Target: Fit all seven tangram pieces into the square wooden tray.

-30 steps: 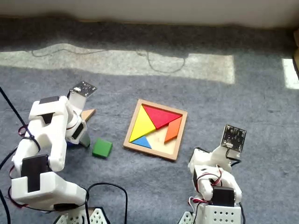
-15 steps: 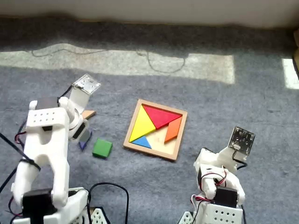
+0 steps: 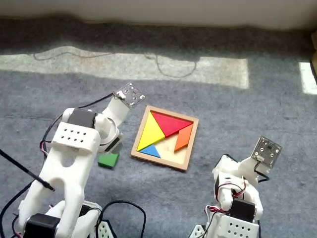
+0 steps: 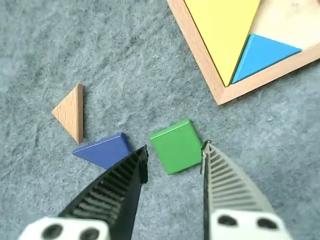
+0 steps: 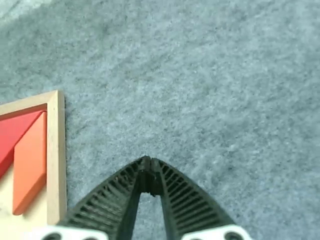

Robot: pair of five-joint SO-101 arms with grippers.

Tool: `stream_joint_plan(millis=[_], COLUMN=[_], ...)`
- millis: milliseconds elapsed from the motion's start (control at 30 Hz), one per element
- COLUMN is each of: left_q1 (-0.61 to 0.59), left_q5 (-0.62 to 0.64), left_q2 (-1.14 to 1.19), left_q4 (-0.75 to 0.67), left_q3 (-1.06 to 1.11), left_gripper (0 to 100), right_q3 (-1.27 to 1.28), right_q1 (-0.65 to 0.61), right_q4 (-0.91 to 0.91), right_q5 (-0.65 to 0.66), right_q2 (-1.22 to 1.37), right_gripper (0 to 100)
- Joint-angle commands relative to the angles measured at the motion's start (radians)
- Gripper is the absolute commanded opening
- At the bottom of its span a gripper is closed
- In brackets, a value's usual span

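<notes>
The left gripper (image 4: pixel 174 150) is open, and the green square wooden piece (image 4: pixel 177 146) lies on the grey carpet right between its two fingertips. This is the relation that matters for the next move: one finger stands beside one edge of the square and the other finger beside the opposite edge. In my judgement the gripper only needs to come down and close. The square is turned a little against the fingers, so they may meet its corners first and twist it. How high the fingertips are above the carpet, I cannot tell.

Just beside the square on the carpet is a dark blue triangle (image 4: pixel 102 150), very near to the black finger. A bare wooden triangle (image 4: pixel 70 112) lies a bit farther out. The black finger could push the blue one when it opens.

The square wooden tray (image 3: pixel 163 162) lies to the side of the green piece, between the two arms. It holds a yellow triangle (image 4: pixel 225 25), a light blue triangle (image 4: pixel 262 52), a red triangle (image 3: pixel 171 123) and an orange parallelogram (image 3: pixel 183 137), with some bare wood left.

The left arm is clearly the nearer one to all loose pieces. The right gripper (image 5: pixel 148 162) is closed on nothing, above the carpet near the tray's edge.
</notes>
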Motion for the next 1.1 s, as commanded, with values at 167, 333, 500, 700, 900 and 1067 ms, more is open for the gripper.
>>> stream_joint_plan(millis=[167, 333, 500, 700, 900, 1067], left_q1=[-0.354, -0.438, -0.435, -0.433, -0.404, -0.404], left_q5=[0.026, 0.138, 0.304, 0.422, 0.451, 0.479], left_q2=[-0.016, -0.018, -0.016, -0.015, 0.076, 0.358], left_q4=[0.003, -0.123, -0.226, -0.23, -0.244, -0.252], left_q3=[0.005, 0.111, 0.179, 0.159, 0.11, -0.065], left_gripper=[30, 30, 31, 35, 35, 35], right_q3=[0.079, 0.079, 0.079, 0.081, 0.081, 0.081], right_q1=[0.01, 0.01, 0.01, 0.01, 0.01, 0.01], right_q4=[-0.028, -0.028, -0.028, -0.028, -0.028, -0.028], right_q5=[0.012, 0.012, 0.012, 0.012, 0.012, 0.012], right_q2=[-0.016, -0.016, -0.016, -0.016, -0.016, -0.016], right_gripper=[0.5, 0.5, 0.5, 0.5, 0.5, 0.5])
